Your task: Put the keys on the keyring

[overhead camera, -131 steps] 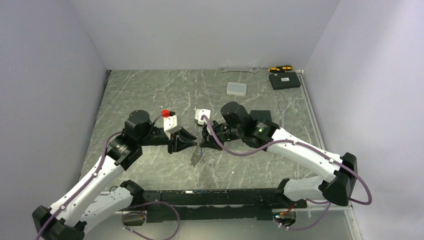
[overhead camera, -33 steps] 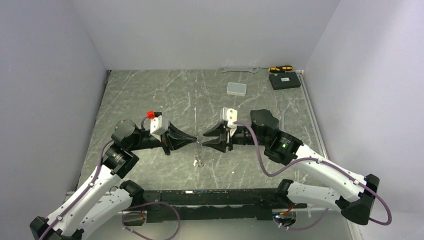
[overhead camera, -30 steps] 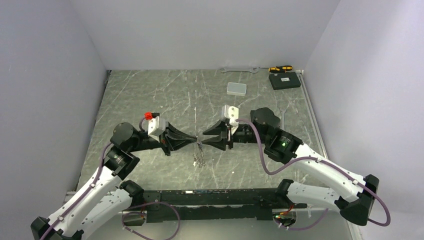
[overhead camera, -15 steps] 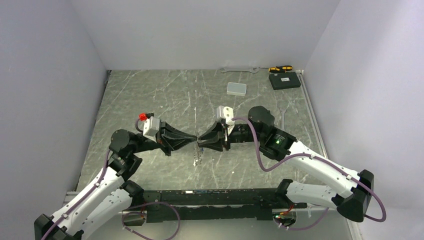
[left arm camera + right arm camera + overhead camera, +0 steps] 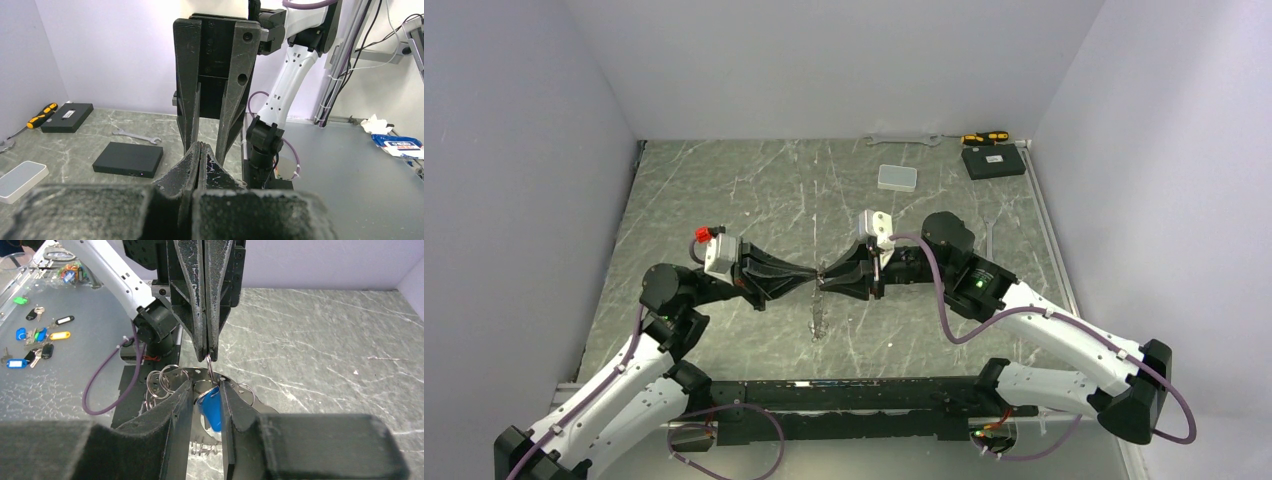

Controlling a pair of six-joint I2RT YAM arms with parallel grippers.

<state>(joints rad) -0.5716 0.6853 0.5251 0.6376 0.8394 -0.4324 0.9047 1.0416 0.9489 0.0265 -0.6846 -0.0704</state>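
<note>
My left gripper (image 5: 815,279) is shut, its tips pinching a thin wire of the keyring (image 5: 161,382), a silvery loop with several small rings that hangs below (image 5: 817,317). In the right wrist view the left fingers (image 5: 206,315) come down from above. My right gripper (image 5: 206,392) faces them tip to tip, jaws narrowed round the blue key (image 5: 212,410), which dangles from the ring. The key lies against one finger and a thin gap shows at the other. I cannot make out the plain silver key. In the left wrist view my left gripper (image 5: 200,146) hides the keyring.
A clear box (image 5: 896,178), a black case (image 5: 993,161), a wrench (image 5: 904,139) and a screwdriver (image 5: 984,137) lie at the back. A flat black box (image 5: 128,159) and another wrench (image 5: 136,135) sit right of centre. Spare tagged keys (image 5: 35,340) lie beyond the table.
Both arms rose. The right gripper moved in to meet the left tips and its jaws narrowed round the blue key. The left gripper closed on the ring.
</note>
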